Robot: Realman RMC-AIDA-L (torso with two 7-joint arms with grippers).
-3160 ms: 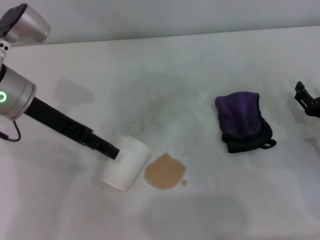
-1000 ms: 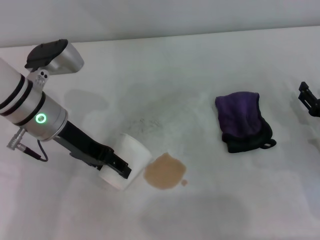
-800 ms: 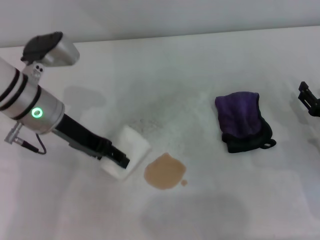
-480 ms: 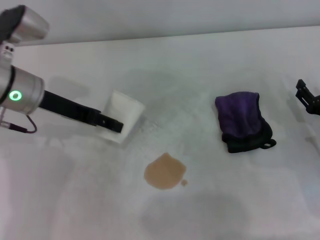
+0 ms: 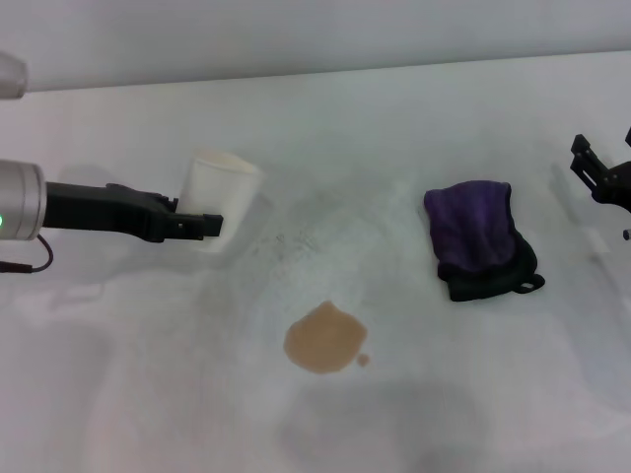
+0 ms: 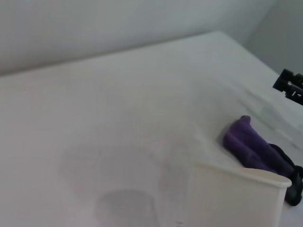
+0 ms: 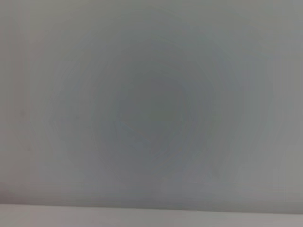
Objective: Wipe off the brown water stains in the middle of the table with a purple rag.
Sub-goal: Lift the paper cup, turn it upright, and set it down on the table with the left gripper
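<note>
Brown water stains point(image 5: 324, 340): tan roundish puddle with one tiny droplet at its right edge, lying mid-surface toward the near side; purple rag point(image 5: 478, 236) bunched, dark purple above a black part with a small loop, resting on the white surface point(image 5: 414, 118) to the right of the puddle and well apart from it. Left tool point(image 5: 202, 226) reaches in from the left side and is closed on a white paper cup point(image 5: 219, 194), upright and slightly tilted, well behind and left of the stain. Right tool point(image 5: 601, 177) sits at the right edge, near the rag but not touching, fingers open; bare surface shows between puddle and rag and along the near edge.
</note>
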